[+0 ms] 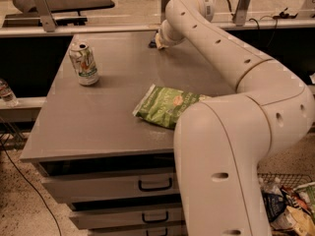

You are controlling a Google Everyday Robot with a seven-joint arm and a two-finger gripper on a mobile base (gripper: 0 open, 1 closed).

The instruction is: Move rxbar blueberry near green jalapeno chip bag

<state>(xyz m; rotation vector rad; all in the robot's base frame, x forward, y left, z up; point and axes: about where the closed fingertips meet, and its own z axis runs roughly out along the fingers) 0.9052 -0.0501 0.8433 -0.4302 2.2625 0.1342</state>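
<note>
The green jalapeno chip bag (165, 107) lies flat near the table's right side, partly behind my arm. My gripper (159, 40) is at the far end of the table, low over the surface, well beyond the bag. A small dark thing (152, 44) shows just left of the gripper and touches it; it may be the rxbar blueberry, but most of it is hidden.
A white-green drink can (84, 64) stands upright at the far left of the grey table (98, 127). Drawers (123, 186) sit under the table's front edge. A water bottle (6, 92) stands off the table at the left. A basket of wrappers (290, 205) sits at the lower right.
</note>
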